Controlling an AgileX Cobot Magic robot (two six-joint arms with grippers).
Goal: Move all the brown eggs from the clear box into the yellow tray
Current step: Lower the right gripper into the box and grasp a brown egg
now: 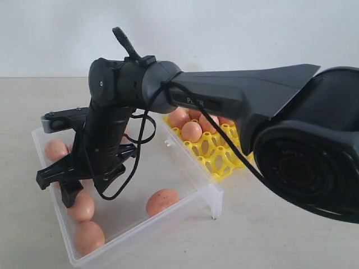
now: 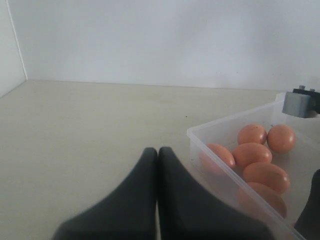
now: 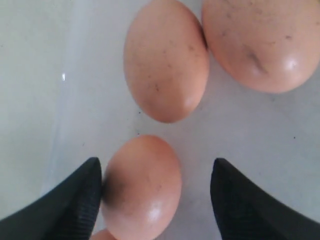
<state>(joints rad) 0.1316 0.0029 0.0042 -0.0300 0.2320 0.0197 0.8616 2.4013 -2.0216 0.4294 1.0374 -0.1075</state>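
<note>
Brown eggs (image 1: 162, 202) lay in two places: some loose on the floor of the clear box (image 1: 168, 168), and a few seated in the far cups of the yellow tray (image 1: 216, 159), the nearer cups showing bare lattice. The tray stood on the bench (image 1: 252, 246) just beside the box, on its right in the exterior view. In that view I counted at least six eggs in the box, one near the middle of the front wall and most of the others toward the left end, with the arm hiding part of the floor. I saw the right gripper (image 3: 156, 162) reaching down into the left end of the box, low over the floor. Its jaws stood wide open with a single egg (image 3: 142, 187) between them. That egg touched one finger (image 3: 75, 200) and lay clear of the other, so nothing was gripped. Beyond the fingertips two further eggs (image 3: 165, 60) lay against one another. The left gripper (image 2: 158, 150) hung over bare bench just outside a corner of the box, its jaws pressed together with nothing between them. From its wrist view I could make out six eggs clustered inside that corner, seen partly through the frosted wall.
</note>
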